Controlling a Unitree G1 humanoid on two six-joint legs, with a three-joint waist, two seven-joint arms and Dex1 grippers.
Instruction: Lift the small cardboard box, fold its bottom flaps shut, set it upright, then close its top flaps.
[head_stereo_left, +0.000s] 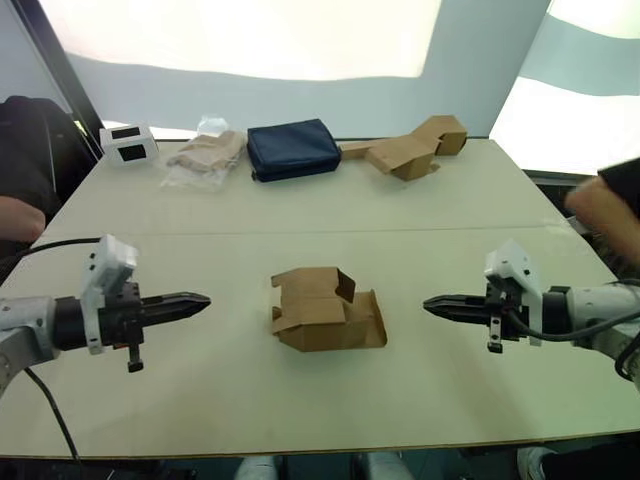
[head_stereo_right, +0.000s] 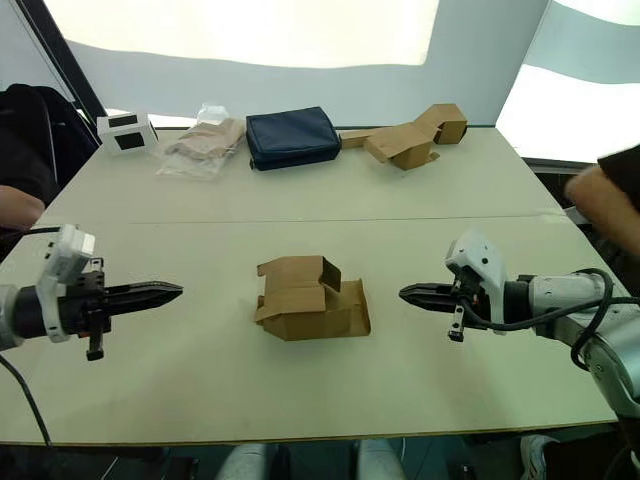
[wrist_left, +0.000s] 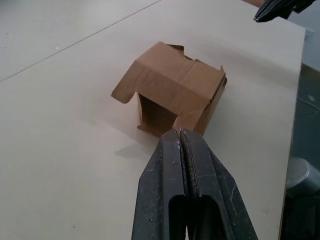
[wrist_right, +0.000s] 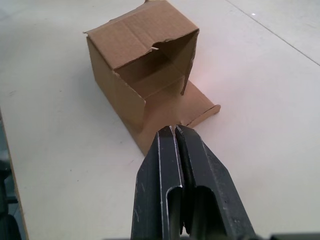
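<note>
Seeing the small cardboard box (head_stereo_left: 325, 312) on its side on the table (head_stereo_left: 300, 210), between our jaws | left gripper (head_stereo_left: 203, 299) pinched closed, empty | right gripper (head_stereo_left: 430, 304) closed, empty

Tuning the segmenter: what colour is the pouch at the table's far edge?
Dark navy blue pouch, plain; clearest in the right eye view.
</note>
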